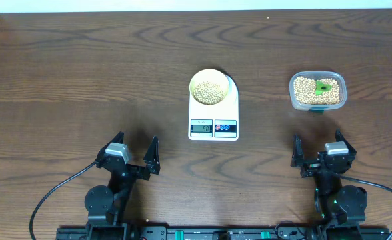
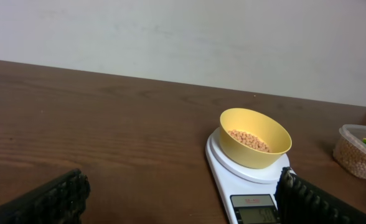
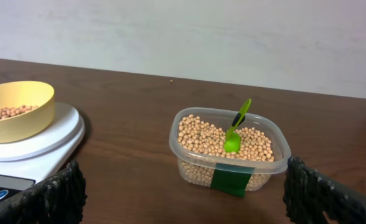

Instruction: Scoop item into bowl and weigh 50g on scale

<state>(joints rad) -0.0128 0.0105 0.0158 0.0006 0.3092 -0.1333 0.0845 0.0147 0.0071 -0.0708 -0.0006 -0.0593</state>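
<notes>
While both arms hover at the near edge of the table, nothing is in hand: the left gripper point(image 1: 137, 151) has its jaws spread wide and empty, and the right gripper point(image 1: 317, 148) shows the same.

The bowl point(image 2: 261, 158) sits on the far end of the scale point(image 1: 231, 110), with a shallow heap of beans point(image 2: 250, 140) in its bottom. More beans fill the clear tub point(image 3: 189, 171) off to the right, well apart from the scale.

The scale's long axis runs straight away from the robot, with the display point(image 1: 201, 127) and buttons at the near end facing the arms. Its digits are lit and read about 50.

The green scoop point(image 3: 233, 138) stands in the tub with its head sunk in the beans. Its handle rises steeply and leans up and to the right in the right wrist view.

Now the dangers:
- **Slipping grip:** a pinch on that steep, thin handle could slip.
- **Dragged tub:** the tub looks light, so a pull on the scoop could drag or tip it and scatter beans.
- **Overshoot:** an extra scoopful could push the weight past the target.
- **Bumped scale:** any knock on the bowl or the platform would upset the reading.
</notes>
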